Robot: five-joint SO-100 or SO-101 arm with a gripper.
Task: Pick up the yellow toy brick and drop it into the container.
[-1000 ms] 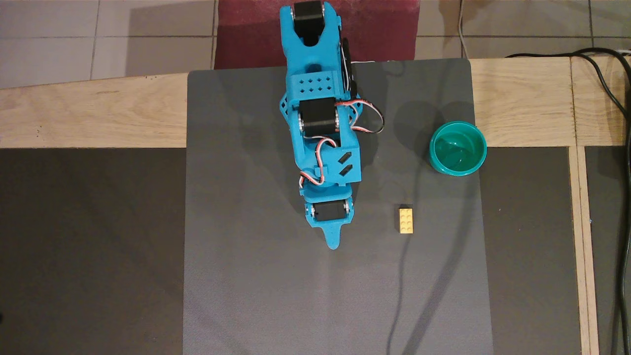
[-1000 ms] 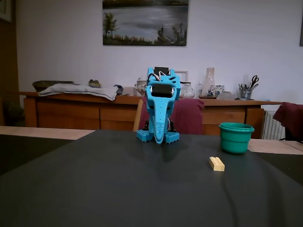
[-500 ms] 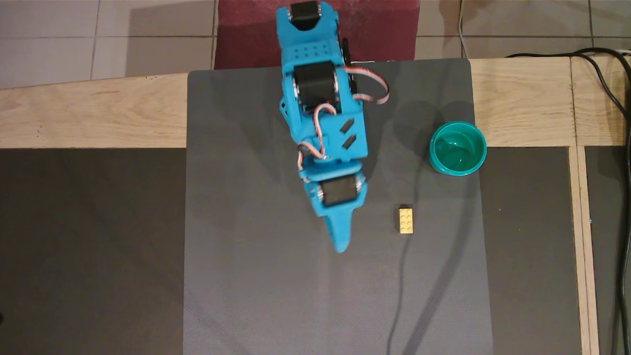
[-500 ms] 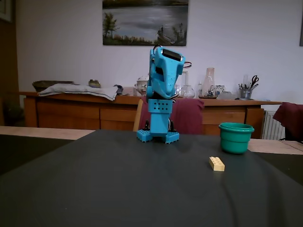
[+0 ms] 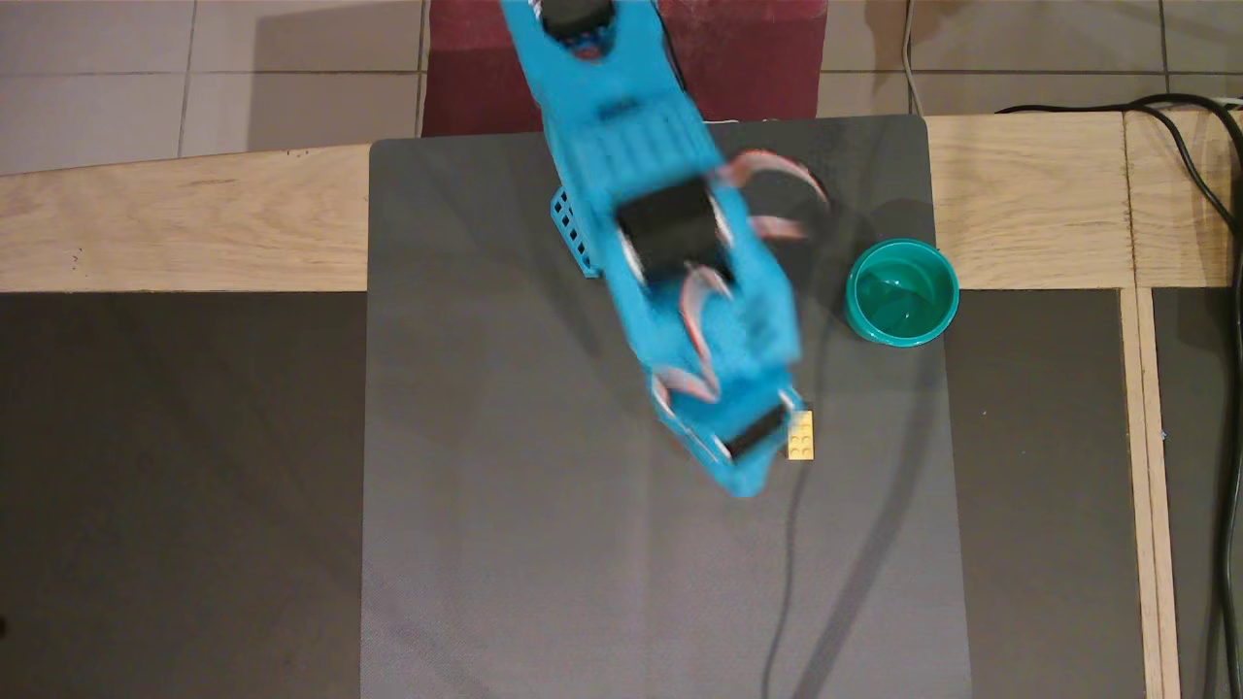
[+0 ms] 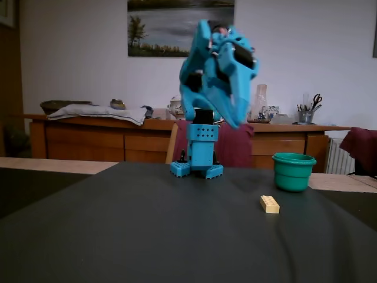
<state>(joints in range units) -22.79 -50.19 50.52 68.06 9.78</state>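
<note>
The yellow toy brick point(image 5: 800, 435) lies flat on the dark grey mat, studs up; it also shows in the fixed view point(image 6: 270, 204). The teal-green container point(image 5: 902, 291) stands upright and empty at the mat's right edge, behind the brick in the fixed view point(image 6: 293, 171). My blue arm is blurred by motion. Its gripper point(image 5: 746, 464) hangs just left of the brick in the overhead view. In the fixed view the gripper point(image 6: 237, 118) is high above the mat, well clear of the brick. It holds nothing that I can see; blur hides how the jaws stand.
The arm's blue base point(image 6: 197, 168) stands at the back of the mat point(image 5: 544, 544). A black cable point(image 5: 1199, 184) runs along the right side of the wooden table. A red chair point(image 5: 748, 58) stands behind the base.
</note>
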